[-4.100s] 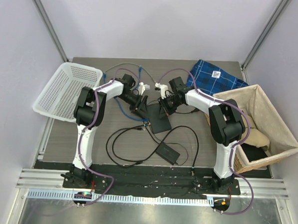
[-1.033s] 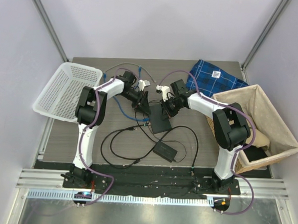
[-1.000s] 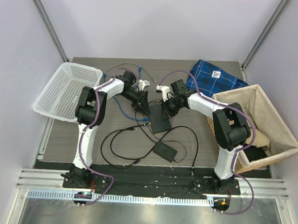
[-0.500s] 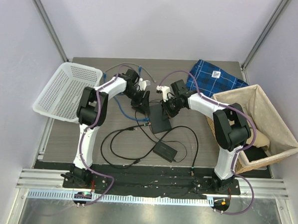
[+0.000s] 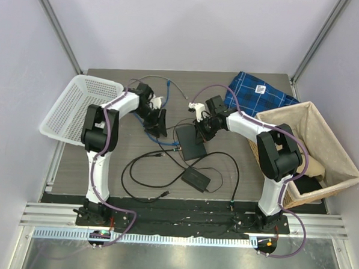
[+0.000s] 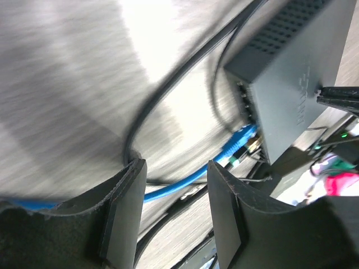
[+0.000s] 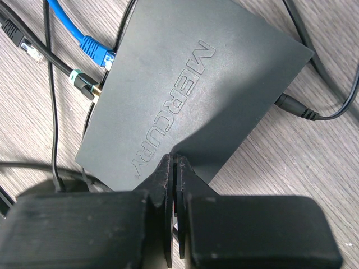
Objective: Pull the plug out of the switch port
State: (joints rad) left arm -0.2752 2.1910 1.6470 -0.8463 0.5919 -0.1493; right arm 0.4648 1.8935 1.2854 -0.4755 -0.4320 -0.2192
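The left end effector [image 6: 176, 168] was half open and held nothing. The blue cable [image 6: 174, 186] lay on the desk [image 6: 67, 84] across its gap, leading to the plug [image 6: 240, 140] at the switch port [image 6: 248, 117] on the grey switch [image 6: 291, 67], just ahead of the fingers. Whether the plug was seated could not be told. The right end effector [image 7: 174, 161] was closed and empty, its tips pressed on the switch's top.

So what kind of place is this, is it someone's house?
Probably a robot test cell, not a house: a left arm and right arm bolted at the table edge, plain walls all around, and a network switch among loose cables.
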